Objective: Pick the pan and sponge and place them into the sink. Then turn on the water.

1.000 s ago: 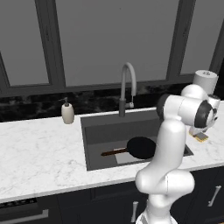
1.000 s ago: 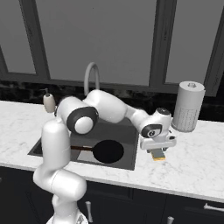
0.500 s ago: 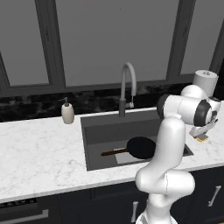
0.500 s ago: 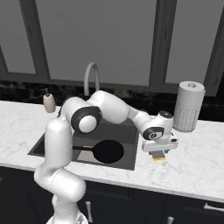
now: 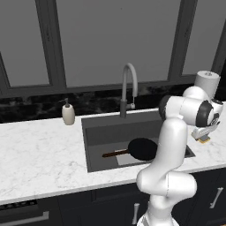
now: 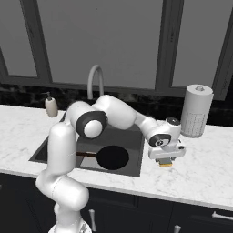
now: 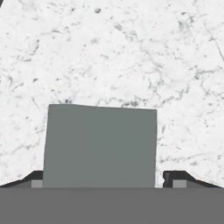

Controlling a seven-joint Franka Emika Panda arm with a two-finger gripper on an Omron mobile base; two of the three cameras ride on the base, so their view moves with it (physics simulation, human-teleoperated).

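The gripper (image 7: pixel 103 179) stood wide open, a fingertip (image 7: pixel 37 178) on either side of the sponge (image 7: pixel 100 146) without pinching it. The sponge lay on the marble counter (image 6: pixel 205 175) right of the sink (image 6: pixel 129 136), where the pan (image 6: pixel 113 157) rested.

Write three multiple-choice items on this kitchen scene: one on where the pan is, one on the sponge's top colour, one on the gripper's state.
1. Where is the pan?
A. in the sink
B. on the counter beside the soap dispenser
C. in the gripper

2. What colour is the sponge on top, seen from the hand view?
A. red
B. grey-green
C. white

3. How does the gripper stand?
A. shut and empty
B. shut on the pan
C. open, its fingertips either side of the sponge

Answers: 1 A, the pan lies on the basin floor; 2 B, the scrubbing layer faces the camera; 3 C, the tips flank the sponge's edges on the counter.
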